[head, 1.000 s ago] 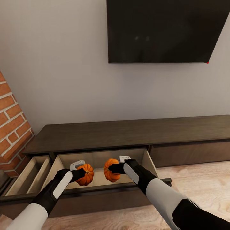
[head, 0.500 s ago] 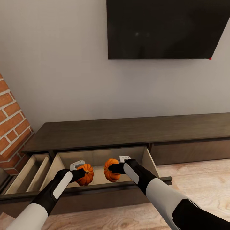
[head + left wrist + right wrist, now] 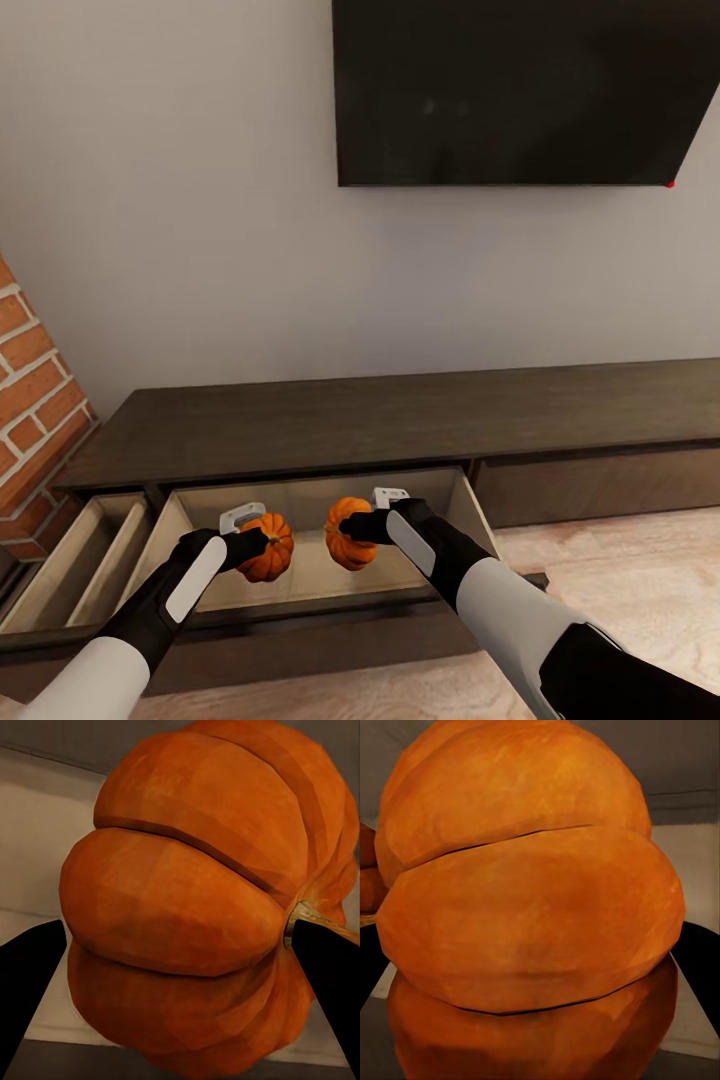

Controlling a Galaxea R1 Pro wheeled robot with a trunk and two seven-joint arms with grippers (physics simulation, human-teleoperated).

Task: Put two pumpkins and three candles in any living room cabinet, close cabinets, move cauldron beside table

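Two pumpkins held over the open drawer

At the frame's lower left we see a brick wall (image 3: 30, 400) beside the cabinet (image 3: 400, 420), where a narrow drawer (image 3: 75, 560) and a wide drawer (image 3: 310, 570) stand open. Our left gripper (image 3: 258, 545) is clamped on the left pumpkin (image 3: 268, 547) and our right gripper (image 3: 350, 527) on the right pumpkin (image 3: 345, 535), both apart between the drawer walls. A dark screen (image 3: 520, 90) hangs upper right; wood floor (image 3: 620, 570) lies lower right.
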